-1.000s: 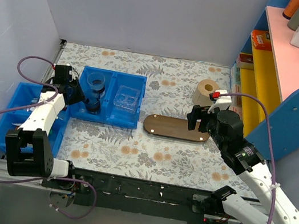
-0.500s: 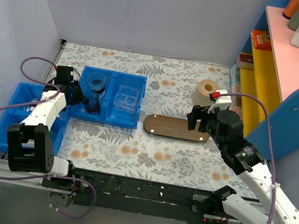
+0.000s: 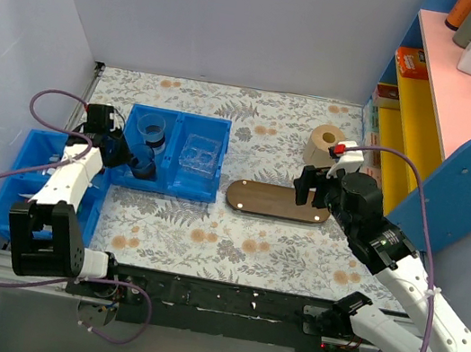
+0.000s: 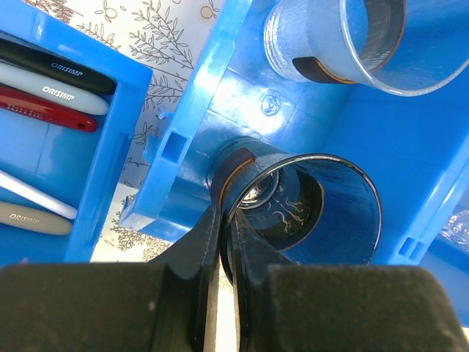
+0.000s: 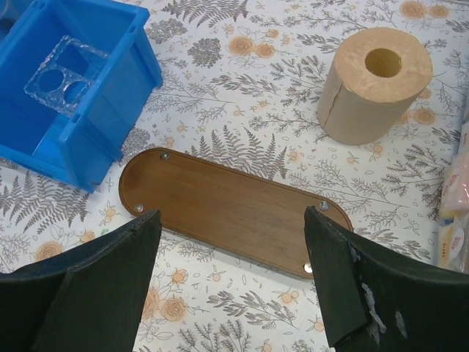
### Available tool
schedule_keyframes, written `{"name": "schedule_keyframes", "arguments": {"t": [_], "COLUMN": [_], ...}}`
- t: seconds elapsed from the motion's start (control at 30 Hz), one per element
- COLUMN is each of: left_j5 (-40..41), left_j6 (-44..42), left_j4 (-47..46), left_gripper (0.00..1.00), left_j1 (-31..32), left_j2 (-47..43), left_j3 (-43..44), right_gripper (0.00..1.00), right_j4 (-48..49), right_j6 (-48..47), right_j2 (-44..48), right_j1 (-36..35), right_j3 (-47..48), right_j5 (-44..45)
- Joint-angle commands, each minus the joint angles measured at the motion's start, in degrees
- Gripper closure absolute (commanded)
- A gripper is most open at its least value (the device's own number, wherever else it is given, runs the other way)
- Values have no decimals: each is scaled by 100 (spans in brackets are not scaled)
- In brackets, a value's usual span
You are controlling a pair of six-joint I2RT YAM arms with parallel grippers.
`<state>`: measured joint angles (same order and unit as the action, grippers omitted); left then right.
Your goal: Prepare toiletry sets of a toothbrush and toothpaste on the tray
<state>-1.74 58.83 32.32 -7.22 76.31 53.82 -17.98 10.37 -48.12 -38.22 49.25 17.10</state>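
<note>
Bright even light, soft shadows, near pincer [image 4: 223, 293] fingers blurred

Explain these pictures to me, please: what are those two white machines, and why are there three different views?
They are two robot arms bolted to a table, each ending in a two-finger gripper. The wide picture is taken from above and behind them; the two close-ups come from cameras on their wrists. The left gripper is pinched on the wall of a dark cup in a blue bin, beside a clear cup. The right gripper hangs open above a wooden tray, with a paper roll nearby.
</note>
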Motion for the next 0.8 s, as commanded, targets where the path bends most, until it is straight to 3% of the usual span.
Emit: {"name": "schedule_keyframes", "arguments": {"t": [0.0, 0.47, 0.6, 0.77], "left_j5": [-248, 51, -335, -231], "left_j6": [14, -222, -161, -161], "left_j4": [-24, 696, 890, 1075], "left_gripper": [100, 100, 100, 100], "left_j1": [10, 10, 63, 563], "left_j2": [-547, -1373, -1453, -1252], "left_j3": [427, 1200, 1744, 2298], "right_gripper": [14, 15, 15, 21], "right_j4": [22, -30, -57, -197], "right_j6": [18, 0, 9, -61], "right_j2": [22, -22, -101, -355], "right_j1": [7, -1, -2, -28], "right_j3": [313, 541, 699, 1120], "right_j5": [-119, -532, -620, -770]}}
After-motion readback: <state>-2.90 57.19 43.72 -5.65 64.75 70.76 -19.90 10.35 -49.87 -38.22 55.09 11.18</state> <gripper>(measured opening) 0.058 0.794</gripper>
